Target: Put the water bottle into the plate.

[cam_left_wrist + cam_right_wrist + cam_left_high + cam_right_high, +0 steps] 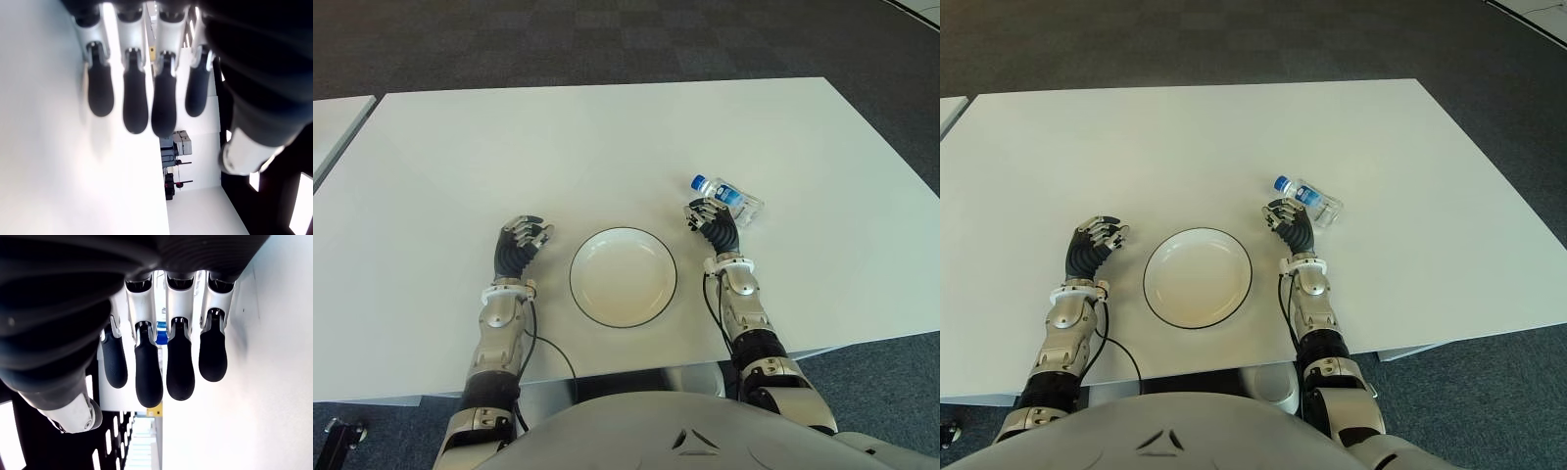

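Water bottle [727,197] lying just beyond right hand [713,223] fingers [180,367], untouched

Between the right hand [713,221] and the plate [623,276], bare table [607,147] is seen; the water bottle [728,199] lies just beyond its fingertips.

We count one water bottle [728,199], lying just beyond the right hand [711,223]. We count one plate [623,277], between that hand and the left hand [522,243]. That makes two hands, each showing four dark fingertips [180,373] in its own wrist view. We count one white desk [607,147] under them all.
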`<state>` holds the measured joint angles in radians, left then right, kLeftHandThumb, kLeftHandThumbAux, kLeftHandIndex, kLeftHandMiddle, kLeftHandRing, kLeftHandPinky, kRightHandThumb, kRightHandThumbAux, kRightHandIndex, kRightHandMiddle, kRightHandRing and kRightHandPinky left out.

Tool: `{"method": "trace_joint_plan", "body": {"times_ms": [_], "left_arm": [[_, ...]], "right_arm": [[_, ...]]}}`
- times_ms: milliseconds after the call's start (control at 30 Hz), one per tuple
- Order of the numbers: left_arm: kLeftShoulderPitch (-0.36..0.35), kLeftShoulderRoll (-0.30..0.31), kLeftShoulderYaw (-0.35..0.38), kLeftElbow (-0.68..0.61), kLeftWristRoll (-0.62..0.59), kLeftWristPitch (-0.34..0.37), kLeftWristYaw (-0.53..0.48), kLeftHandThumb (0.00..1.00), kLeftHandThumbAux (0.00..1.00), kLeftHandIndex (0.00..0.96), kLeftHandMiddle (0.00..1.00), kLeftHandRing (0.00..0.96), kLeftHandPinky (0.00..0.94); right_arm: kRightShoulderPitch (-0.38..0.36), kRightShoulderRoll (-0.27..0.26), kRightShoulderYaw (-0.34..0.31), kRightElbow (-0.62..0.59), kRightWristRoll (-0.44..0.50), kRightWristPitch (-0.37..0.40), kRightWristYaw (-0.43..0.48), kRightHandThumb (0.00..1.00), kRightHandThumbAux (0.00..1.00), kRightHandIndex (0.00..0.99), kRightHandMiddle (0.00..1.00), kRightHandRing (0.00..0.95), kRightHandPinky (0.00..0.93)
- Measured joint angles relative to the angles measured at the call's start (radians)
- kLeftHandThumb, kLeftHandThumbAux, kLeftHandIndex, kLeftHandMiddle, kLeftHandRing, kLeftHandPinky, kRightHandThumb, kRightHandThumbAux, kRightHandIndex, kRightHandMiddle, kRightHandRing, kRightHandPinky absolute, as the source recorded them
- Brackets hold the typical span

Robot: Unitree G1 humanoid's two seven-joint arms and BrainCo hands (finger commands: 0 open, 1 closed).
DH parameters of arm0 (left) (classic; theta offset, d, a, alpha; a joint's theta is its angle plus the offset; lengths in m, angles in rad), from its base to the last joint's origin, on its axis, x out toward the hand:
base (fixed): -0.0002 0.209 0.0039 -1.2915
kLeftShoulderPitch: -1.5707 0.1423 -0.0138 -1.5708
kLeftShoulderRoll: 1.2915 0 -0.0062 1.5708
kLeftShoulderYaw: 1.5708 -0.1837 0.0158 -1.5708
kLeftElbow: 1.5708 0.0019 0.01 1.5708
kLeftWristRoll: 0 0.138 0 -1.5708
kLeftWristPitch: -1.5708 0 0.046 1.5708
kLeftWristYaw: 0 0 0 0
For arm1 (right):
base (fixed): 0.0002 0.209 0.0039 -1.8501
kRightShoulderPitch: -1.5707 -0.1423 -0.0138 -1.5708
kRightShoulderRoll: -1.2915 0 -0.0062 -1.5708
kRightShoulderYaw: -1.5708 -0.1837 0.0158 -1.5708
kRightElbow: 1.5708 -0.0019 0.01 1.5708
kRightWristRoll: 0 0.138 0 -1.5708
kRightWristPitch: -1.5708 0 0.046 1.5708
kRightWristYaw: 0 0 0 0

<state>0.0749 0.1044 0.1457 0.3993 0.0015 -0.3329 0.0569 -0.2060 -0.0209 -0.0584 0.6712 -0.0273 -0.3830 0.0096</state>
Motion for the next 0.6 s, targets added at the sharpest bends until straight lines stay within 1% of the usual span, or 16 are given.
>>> {"method": "trace_joint_plan", "body": {"times_ms": [600], "left_arm": [[-0.026, 0.000, 0.001, 0.020, 0.000, -0.006, 0.000, 0.709, 0.709, 0.435, 0.591, 0.567, 0.545]], "right_arm": [[-0.015, -0.007, -0.002, 0.020, -0.003, -0.007, -0.013, 0.709, 0.728, 0.433, 0.624, 0.622, 0.621]]}}
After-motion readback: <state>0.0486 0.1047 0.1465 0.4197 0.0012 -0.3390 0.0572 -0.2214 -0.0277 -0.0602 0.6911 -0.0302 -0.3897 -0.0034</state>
